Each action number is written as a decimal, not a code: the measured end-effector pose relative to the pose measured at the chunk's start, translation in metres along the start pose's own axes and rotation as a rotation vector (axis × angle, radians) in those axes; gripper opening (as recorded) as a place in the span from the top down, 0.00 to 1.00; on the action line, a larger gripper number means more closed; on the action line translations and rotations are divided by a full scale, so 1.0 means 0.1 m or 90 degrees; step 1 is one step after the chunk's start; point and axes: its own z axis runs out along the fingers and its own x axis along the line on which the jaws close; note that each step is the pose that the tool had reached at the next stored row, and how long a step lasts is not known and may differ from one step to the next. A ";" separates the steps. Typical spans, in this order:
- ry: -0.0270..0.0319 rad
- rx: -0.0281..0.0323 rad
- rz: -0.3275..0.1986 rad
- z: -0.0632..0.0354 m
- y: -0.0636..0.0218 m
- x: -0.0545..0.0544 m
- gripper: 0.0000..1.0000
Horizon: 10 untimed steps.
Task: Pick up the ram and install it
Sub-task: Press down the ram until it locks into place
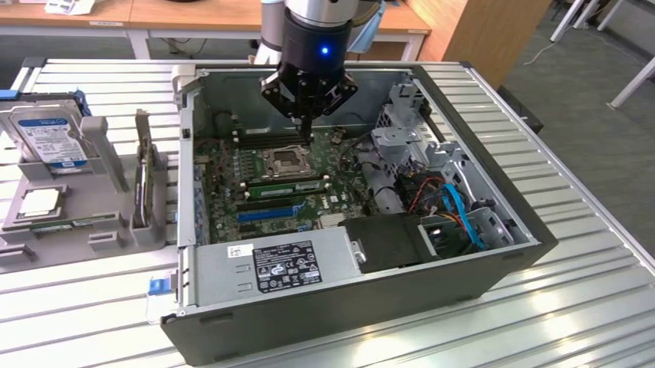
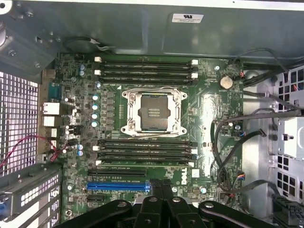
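Observation:
The ram (image 1: 144,172), a long thin green stick, stands on edge in a grey holder to the exterior view's left of the open computer case (image 1: 338,322). My gripper (image 1: 306,123) hangs inside the case, above the motherboard (image 1: 268,201) near the far wall, well away from the ram. Its fingers are shut with nothing between them. In the wrist view the shut gripper (image 2: 161,184) points down over the board, near the blue slot (image 2: 118,186). Black memory slots (image 2: 145,149) lie beside the empty processor socket (image 2: 153,111), with more slots (image 2: 145,69) on its other side.
A silver hard drive (image 1: 49,138) and a square processor chip (image 1: 39,202) sit in the grey holder. Within the case are a power supply (image 1: 276,261), a metal drive cage (image 1: 404,138) and loose cables (image 1: 455,203). The case rests on a slatted metal table (image 1: 573,307).

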 end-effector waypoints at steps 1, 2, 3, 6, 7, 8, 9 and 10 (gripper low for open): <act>0.0030 0.0001 0.000 -0.001 -0.001 -0.01 0.90; 0.0058 0.0002 0.000 -0.002 0.000 -0.01 0.90; 0.0067 0.0003 0.000 -0.003 -0.001 -0.01 0.90; 0.0073 0.0003 0.000 -0.002 0.000 -0.01 0.90; 0.0073 0.0003 0.000 -0.002 0.000 -0.01 0.90; 0.0074 0.0003 0.000 -0.002 0.000 -0.01 0.90; 0.0074 0.0003 0.000 -0.002 0.000 -0.01 0.90; 0.0074 0.0003 0.000 -0.002 0.000 -0.01 0.90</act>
